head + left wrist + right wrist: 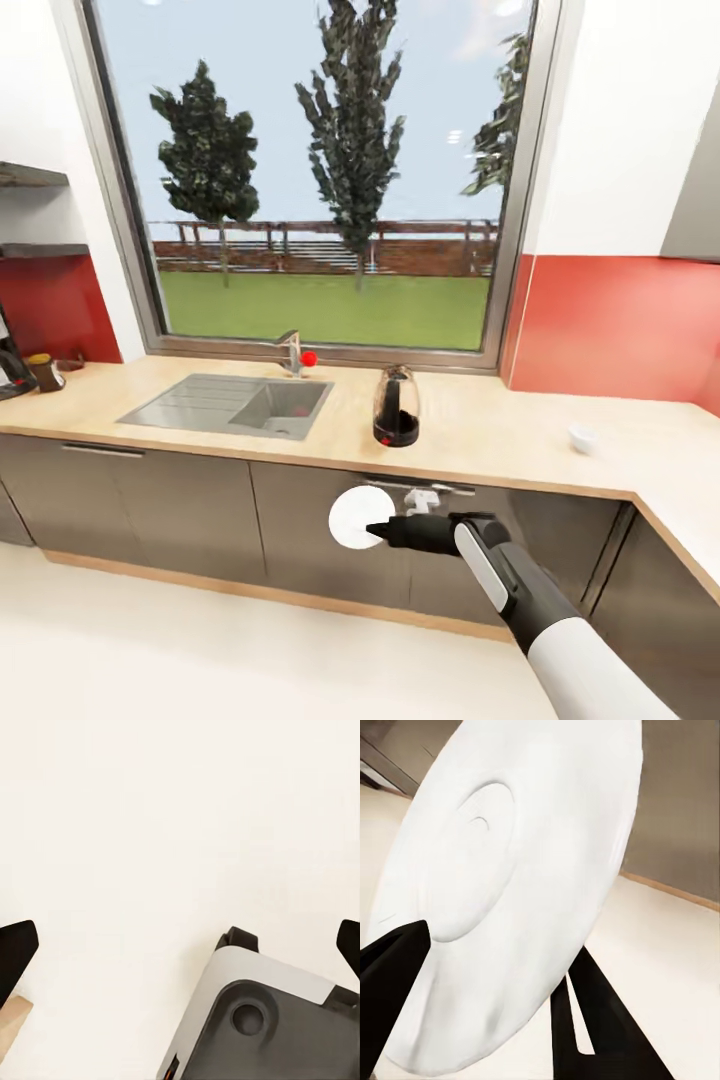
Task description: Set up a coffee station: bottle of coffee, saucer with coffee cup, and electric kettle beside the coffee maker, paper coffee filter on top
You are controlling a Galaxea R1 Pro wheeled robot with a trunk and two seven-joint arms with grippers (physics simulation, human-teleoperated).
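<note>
Meanwhile, far left of the right gripper [378, 530], the bottle of coffee [45, 371] stands beside the coffee maker [12, 365] on the kitchen countertop [500, 430]. Above the gripper sits the electric kettle [396, 405]. Its fingers pinch the saucer [356, 516] on edge. The left gripper [180, 945] is spread, empty.

Right arm: reaches forward, level, before the cabinet fronts.
Right gripper [375, 530]: clamped on the saucer [355, 515] rim.
Left gripper [180, 945]: fingers spread wide.

A home kitchen: a long wood-grain tabletop [480, 425] over grey cabinet fronts [190, 510], a steel sink [232, 405] with tap below a big garden window [330, 170], and a red backsplash [620, 325].
</note>
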